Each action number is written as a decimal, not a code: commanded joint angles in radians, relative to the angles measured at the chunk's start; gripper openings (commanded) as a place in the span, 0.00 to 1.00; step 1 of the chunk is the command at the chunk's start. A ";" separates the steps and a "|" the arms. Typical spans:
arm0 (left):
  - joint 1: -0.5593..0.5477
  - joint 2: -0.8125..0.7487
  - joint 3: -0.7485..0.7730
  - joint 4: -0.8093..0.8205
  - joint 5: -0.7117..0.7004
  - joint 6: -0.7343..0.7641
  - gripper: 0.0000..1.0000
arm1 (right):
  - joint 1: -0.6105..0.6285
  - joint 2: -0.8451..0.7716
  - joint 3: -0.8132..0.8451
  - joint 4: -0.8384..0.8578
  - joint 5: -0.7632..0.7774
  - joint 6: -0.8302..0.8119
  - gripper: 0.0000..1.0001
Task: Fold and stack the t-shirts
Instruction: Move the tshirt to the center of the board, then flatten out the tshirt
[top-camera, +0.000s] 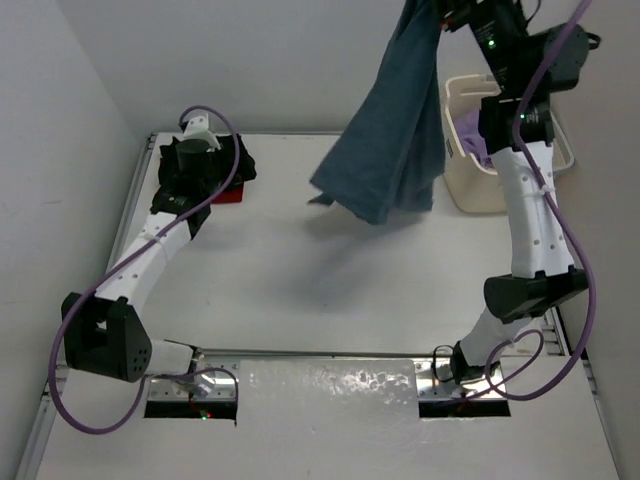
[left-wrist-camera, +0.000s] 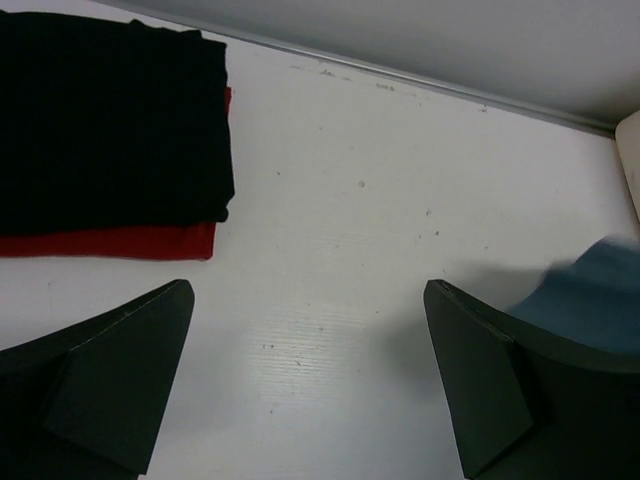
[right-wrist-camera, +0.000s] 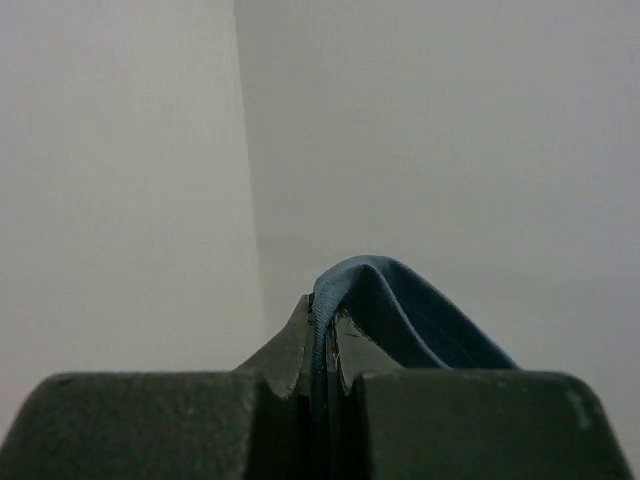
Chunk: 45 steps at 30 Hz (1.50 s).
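My right gripper (top-camera: 445, 12) is raised high at the back right, shut on the dark teal-blue t-shirt (top-camera: 390, 130), which hangs down with its lower end near the table. The cloth is pinched between the fingers in the right wrist view (right-wrist-camera: 355, 285). The black t-shirt (left-wrist-camera: 100, 120) lies folded on the folded red t-shirt (left-wrist-camera: 120, 240) at the back left. My left gripper (left-wrist-camera: 305, 370) is open and empty above the table just right of that stack (top-camera: 225, 180). The lavender-purple t-shirt (top-camera: 468, 135) lies in the basket.
The cream laundry basket (top-camera: 478, 170) stands at the back right beside the right arm. White walls close the table at the back and left. The hanging teal shirt's edge shows at the right of the left wrist view (left-wrist-camera: 590, 300).
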<state>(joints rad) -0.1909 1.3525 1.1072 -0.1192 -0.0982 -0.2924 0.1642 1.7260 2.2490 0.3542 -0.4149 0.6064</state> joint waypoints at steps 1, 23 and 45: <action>-0.010 -0.065 -0.029 -0.011 -0.066 -0.056 1.00 | -0.003 -0.037 -0.165 0.014 -0.125 0.104 0.00; -0.189 -0.168 -0.437 -0.183 0.166 -0.318 1.00 | 0.057 -0.652 -1.508 -0.713 0.482 -0.249 0.99; -0.472 0.246 -0.241 -0.088 -0.005 -0.211 0.41 | 0.090 -0.453 -1.715 -0.600 0.622 -0.273 0.96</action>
<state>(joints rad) -0.6559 1.5719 0.8040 -0.2550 -0.0685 -0.5488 0.2573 1.2469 0.5217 -0.3885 0.2012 0.3325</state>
